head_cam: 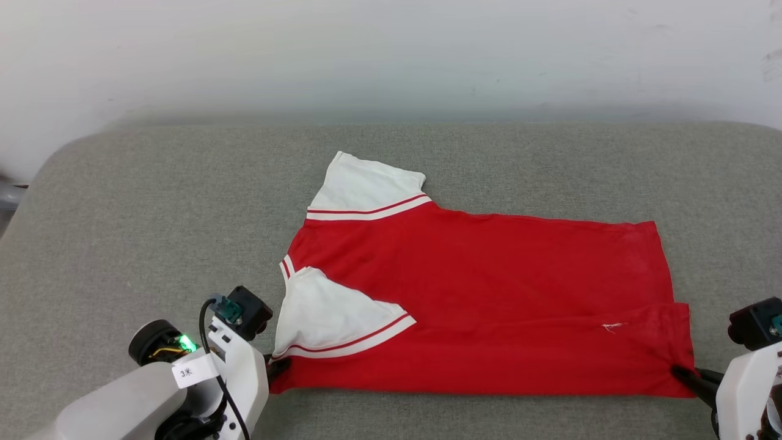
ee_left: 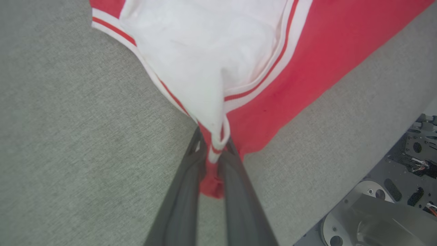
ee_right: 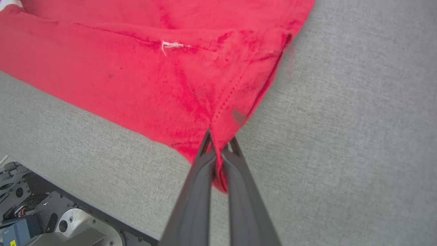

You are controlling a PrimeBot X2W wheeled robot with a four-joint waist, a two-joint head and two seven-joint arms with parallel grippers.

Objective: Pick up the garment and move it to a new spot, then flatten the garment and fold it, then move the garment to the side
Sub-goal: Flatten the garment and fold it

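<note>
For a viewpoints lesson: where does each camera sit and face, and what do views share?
Head view: from the head, down at the garment on padding; both arms show.
Left wrist view: along the left tool, shut on the sleeve-end corner.
Right wrist view: along the right tool, shut on the hem corner.
Shared: the garment.

1. One garment (head_cam: 489,293) lies on one bench (head_cam: 153,214).
2. Two white sleeves: far sleeve (head_cam: 363,183) towards the far edge, near sleeve (head_cam: 327,318) towards the near edge.
3. Two grippers at the near edge: left gripper (head_cam: 278,366), right gripper (head_cam: 684,374).
</note>
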